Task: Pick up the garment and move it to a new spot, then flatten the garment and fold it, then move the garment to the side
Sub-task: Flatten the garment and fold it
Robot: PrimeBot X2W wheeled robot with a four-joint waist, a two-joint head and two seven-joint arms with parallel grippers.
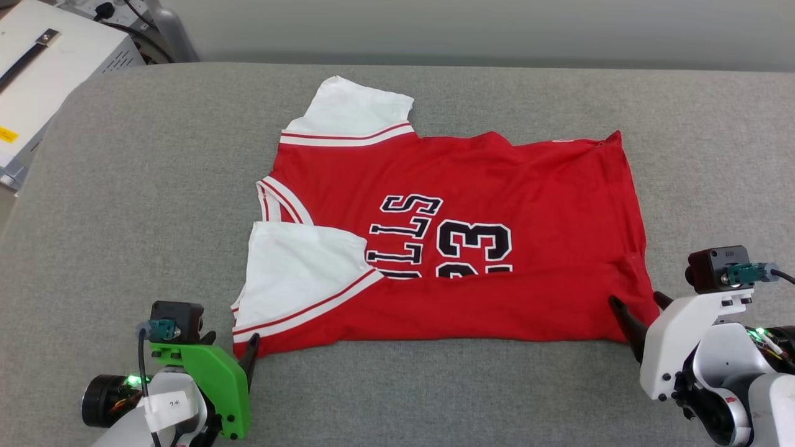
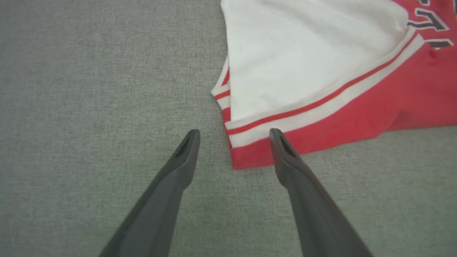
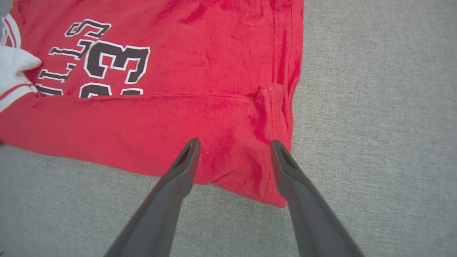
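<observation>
We see the red basketball-style jersey w/ white short sleeves lying flat at the centre of the grey fabric-covered table, its near edge folded over the black number. At approx. 7 o'clock, the left gripper has fingers spread, w/ the sleeve-side corner between them. At 4 o'clock, the right gripper has fingers spread over the hem corner.

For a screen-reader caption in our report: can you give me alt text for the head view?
A red jersey with white sleeves lies flat on a grey padded surface, its near edge folded over part of the black number. The robot's left hand and right hand, both open, sit at the jersey's two near corners.
</observation>
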